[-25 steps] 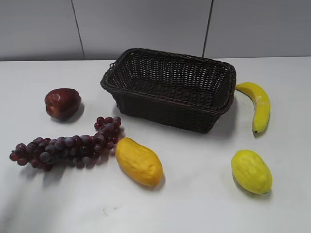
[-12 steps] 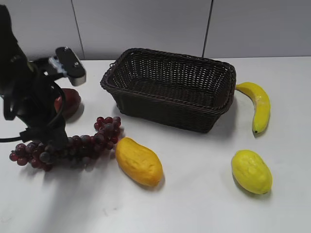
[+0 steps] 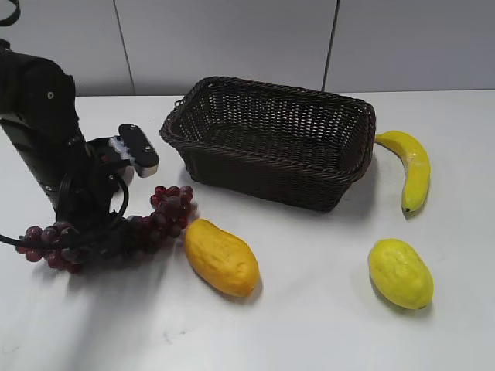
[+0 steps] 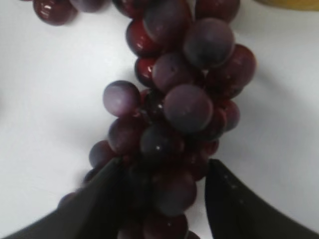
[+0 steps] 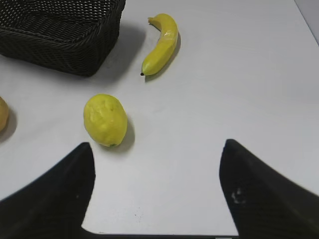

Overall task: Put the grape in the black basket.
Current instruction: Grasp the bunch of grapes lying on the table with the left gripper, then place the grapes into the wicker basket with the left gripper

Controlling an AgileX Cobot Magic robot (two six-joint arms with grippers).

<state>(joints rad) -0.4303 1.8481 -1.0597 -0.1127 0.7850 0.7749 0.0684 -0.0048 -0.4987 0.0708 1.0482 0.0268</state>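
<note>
The grape (image 3: 166, 209), a long dark purple-red bunch, lies on the white table left of centre, in front of the black basket (image 3: 271, 89). My left gripper (image 3: 89, 232) is down over the bunch's middle. In the left wrist view the grape (image 4: 184, 104) fills the frame and the left gripper (image 4: 164, 184) is open, its two fingers on either side of the bunch, with a gap showing at the right finger. My right gripper (image 5: 157, 164) is open and empty above bare table, and it does not show in the exterior view. The basket is empty.
A mango (image 3: 221, 257) lies right beside the bunch's right end. A yellow lemon-like fruit (image 3: 400, 272) sits front right and a banana (image 3: 411, 166) lies right of the basket. The left arm hides the apple. The right wrist view shows the basket's corner (image 5: 65, 30).
The left arm has come into view from the left and moved down and right, onto the grape bunch. The fruit and basket have not moved.
</note>
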